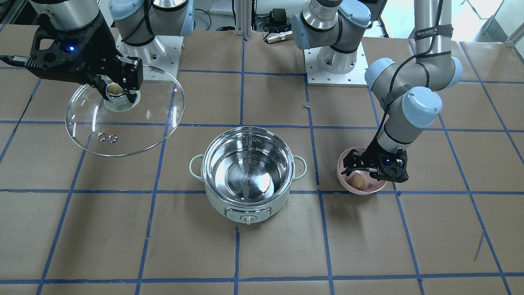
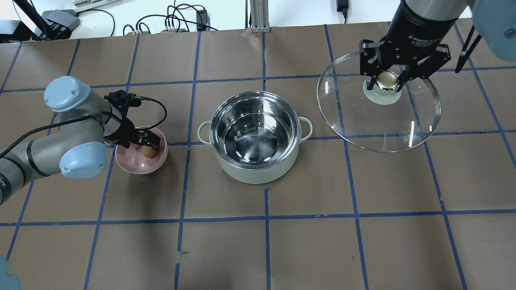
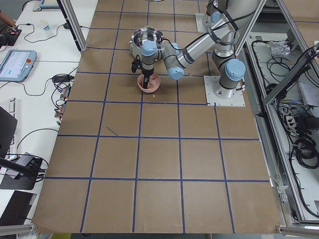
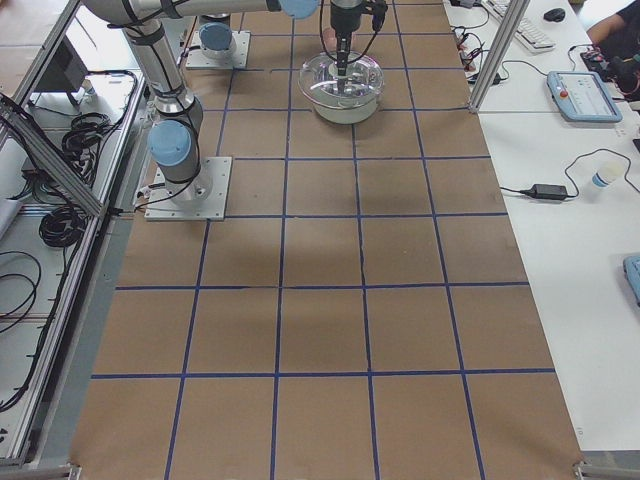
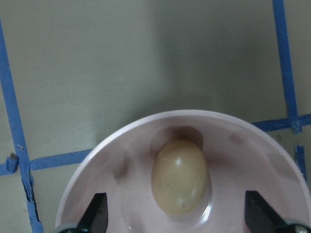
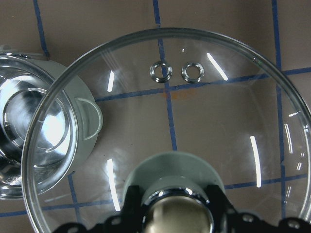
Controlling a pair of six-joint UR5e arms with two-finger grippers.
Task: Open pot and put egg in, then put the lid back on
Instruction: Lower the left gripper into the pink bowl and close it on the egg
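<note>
The mint-green pot (image 2: 258, 171) stands open at the table's middle, its steel inside empty; it also shows in the front view (image 1: 245, 203). The brown egg (image 5: 180, 177) lies in a pink bowl (image 5: 121, 150) to the pot's left in the overhead view (image 2: 133, 166). My left gripper (image 2: 147, 146) is at about the height of the bowl's rim, open, with a finger (image 5: 97, 213) on each side of the egg (image 2: 148, 152), not touching it. My right gripper (image 2: 388, 78) is shut on the beige knob of the glass lid (image 2: 379, 121) and holds it in the air, right of the pot.
Brown paper with blue tape lines covers the table (image 2: 266, 241). The arm bases (image 1: 335, 61) stand at the robot's edge. In the right wrist view, the pot's handle (image 6: 92, 119) shows through the lid (image 6: 204, 121), on its left side.
</note>
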